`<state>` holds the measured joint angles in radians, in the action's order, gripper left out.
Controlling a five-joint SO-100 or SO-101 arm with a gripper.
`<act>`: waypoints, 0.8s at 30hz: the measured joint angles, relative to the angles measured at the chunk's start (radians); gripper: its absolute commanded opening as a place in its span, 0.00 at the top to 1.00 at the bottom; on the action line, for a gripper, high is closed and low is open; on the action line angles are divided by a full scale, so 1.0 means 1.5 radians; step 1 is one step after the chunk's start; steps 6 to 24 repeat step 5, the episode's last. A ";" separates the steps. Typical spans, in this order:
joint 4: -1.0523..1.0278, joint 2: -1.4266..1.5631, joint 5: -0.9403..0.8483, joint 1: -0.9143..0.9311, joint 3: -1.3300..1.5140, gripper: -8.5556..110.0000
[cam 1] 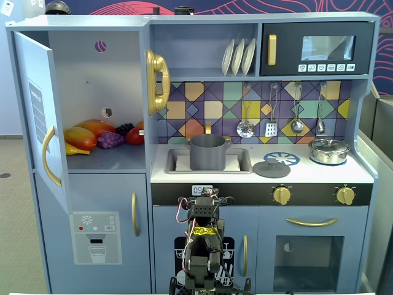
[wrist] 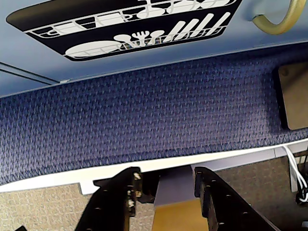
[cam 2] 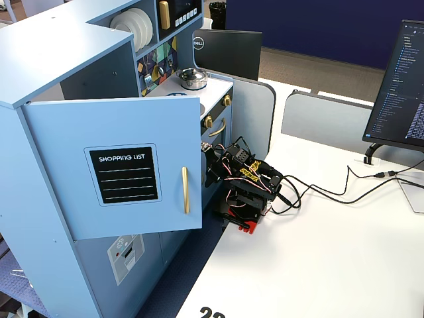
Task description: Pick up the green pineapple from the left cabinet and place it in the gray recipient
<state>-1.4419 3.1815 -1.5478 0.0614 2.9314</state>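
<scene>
Gripper parted and empty, folded low at frame bottom, presumably parked before reaching the left cabinet.

I see the toy kitchen head-on in one fixed view, side-on from its left in another, both sharing the arm; the wrist camera looks close downward.

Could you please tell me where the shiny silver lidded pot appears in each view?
In a fixed view: the shiny silver lidded pot stands right of centre, on the counter.
Wrist view: not in it.
In a fixed view: upper centre, beyond the open door.
Shared landmark: the white plates on the shelf.
</scene>
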 measured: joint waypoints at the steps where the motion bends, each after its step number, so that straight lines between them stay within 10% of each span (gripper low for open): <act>1: 0.000 0.000 0.000 0.000 0.000 0.88; 24: 0.000 0.000 0.000 0.000 0.000 0.88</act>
